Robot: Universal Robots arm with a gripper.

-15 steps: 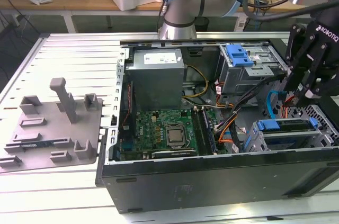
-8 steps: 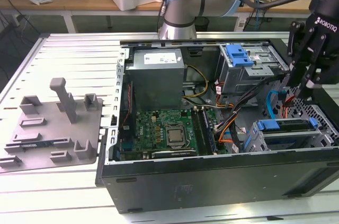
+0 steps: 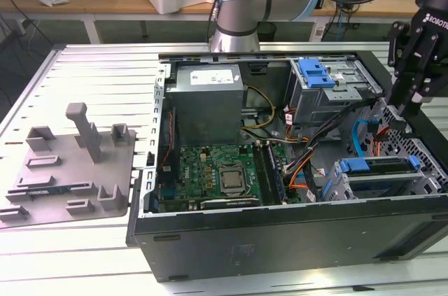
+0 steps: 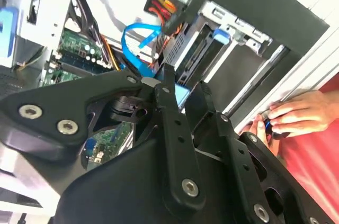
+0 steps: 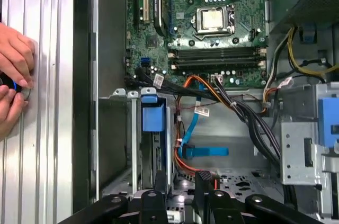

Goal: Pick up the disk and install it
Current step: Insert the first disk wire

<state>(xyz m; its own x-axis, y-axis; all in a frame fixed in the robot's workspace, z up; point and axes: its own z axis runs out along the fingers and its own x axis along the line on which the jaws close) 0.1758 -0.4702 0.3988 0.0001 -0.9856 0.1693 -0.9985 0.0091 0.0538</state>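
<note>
Since the disk (image 5: 150, 115) was seated in its bay (image 5: 119, 96), apparently installed, the gripper (image 5: 181, 176) was held above it, slightly parted and empty.

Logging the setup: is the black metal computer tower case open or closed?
Open: the case has no side cover; the green motherboard lies exposed.

Desk (image 3: 98, 79): ribbed metal top carrying the case and the fixture.
Computer case (image 3: 280, 247): black tower on its side, open.
Motherboard (image 3: 210, 170): green, on the case floor, with a processor in its socket (image 3: 230, 180).
Power supply (image 3: 208, 100): grey box just beside the motherboard.
Fixture (image 3: 70, 163): grey moulded plate with upright pegs, at the exterior view's left of the case.
Blue cable (image 3: 360, 138): looped inside the case.
</note>
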